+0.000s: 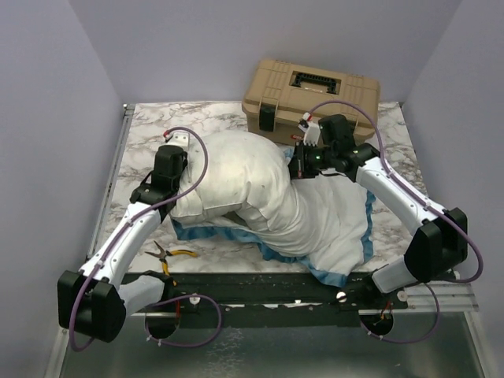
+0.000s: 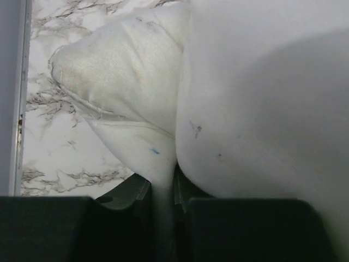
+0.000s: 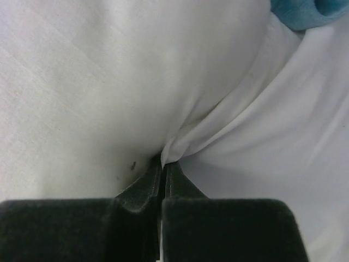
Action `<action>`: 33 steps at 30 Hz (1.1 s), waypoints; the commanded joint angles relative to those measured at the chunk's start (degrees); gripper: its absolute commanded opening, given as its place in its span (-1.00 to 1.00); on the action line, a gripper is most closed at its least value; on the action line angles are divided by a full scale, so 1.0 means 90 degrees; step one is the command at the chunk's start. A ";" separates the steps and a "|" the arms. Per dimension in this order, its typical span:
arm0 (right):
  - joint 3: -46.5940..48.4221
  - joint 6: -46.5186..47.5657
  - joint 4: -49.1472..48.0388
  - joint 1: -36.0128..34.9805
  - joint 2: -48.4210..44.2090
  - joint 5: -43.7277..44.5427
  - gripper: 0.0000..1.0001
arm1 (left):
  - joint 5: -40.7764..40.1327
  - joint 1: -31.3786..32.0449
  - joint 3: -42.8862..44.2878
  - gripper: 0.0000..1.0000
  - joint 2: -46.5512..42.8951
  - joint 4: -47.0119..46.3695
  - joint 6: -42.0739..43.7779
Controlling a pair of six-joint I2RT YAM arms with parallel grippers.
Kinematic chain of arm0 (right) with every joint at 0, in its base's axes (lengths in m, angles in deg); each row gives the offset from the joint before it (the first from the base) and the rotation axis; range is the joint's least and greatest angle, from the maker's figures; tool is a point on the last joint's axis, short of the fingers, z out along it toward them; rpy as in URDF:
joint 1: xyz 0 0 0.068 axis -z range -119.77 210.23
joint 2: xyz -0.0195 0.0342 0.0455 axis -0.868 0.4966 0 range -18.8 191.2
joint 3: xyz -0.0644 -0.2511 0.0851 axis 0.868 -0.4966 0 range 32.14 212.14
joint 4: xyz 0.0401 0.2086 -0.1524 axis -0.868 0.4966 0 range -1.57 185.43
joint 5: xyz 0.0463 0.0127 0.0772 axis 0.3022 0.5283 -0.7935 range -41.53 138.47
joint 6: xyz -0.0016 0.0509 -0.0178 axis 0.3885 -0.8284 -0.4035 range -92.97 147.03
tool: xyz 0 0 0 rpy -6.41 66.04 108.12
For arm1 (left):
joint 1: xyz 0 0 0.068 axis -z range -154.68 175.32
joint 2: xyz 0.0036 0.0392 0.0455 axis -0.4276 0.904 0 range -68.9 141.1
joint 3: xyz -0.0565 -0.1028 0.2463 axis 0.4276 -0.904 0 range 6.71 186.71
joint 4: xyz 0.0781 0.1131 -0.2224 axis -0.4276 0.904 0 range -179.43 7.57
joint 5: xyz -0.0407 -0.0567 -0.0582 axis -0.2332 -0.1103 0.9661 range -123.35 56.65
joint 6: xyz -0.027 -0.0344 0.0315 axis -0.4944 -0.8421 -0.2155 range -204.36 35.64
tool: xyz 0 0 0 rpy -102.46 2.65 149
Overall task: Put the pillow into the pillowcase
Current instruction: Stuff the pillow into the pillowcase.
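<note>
The plump white pillow (image 1: 244, 185) lies across the middle of the table on the pillowcase (image 1: 346, 224), which shows its plain white inside and blue frilled edging (image 1: 339, 276). My left gripper (image 1: 175, 193) is at the pillow's left end. In the left wrist view it (image 2: 162, 191) is shut on a fold of the pillow (image 2: 256, 98), just below a pillow corner (image 2: 109, 71). My right gripper (image 1: 298, 167) is at the pillow's far right side. In the right wrist view it (image 3: 163, 164) is shut on a thin white fold of the pillowcase (image 3: 262, 142), beside the pillow (image 3: 82, 82).
A tan toolbox (image 1: 311, 94) stands at the back of the marble table (image 1: 157, 126), just behind my right gripper. Yellow-handled pliers (image 1: 169, 253) lie near the front edge by the left arm. Grey walls close in both sides.
</note>
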State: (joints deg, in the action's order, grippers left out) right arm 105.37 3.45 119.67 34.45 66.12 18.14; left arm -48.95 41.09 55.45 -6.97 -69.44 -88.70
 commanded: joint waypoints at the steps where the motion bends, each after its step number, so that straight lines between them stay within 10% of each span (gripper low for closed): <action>1: 0.0439 0.0156 -0.0088 -0.0487 0.0437 -0.0429 -1.00 | -0.0871 0.0646 0.0129 -0.71 0.0559 0.0254 0.1600; 4: 0.1121 0.0338 0.0450 -0.0582 0.0565 0.0072 -1.00 | -0.1562 0.1070 0.0124 -1.00 0.0829 0.0346 0.2181; 14: 0.4959 0.0263 0.1237 -0.0560 0.0626 0.0323 -1.00 | -0.2911 0.1399 -0.0140 -1.00 0.0807 0.0174 0.2482; 25: 0.2243 -0.3009 -0.2838 -0.0631 0.0373 -0.2170 -1.00 | -0.4473 0.3600 0.0663 -1.00 0.2786 0.0010 0.2038; 33: 0.1443 -0.4732 -0.5103 -0.0637 0.0180 -0.2841 -1.00 | -0.4474 0.3855 0.1383 -1.00 0.4258 0.0738 0.1402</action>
State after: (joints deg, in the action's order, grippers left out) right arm 118.07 -23.91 103.13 33.14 71.83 10.64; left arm -90.61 72.32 63.36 24.90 -72.50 -83.19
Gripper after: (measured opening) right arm 0.008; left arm 0.120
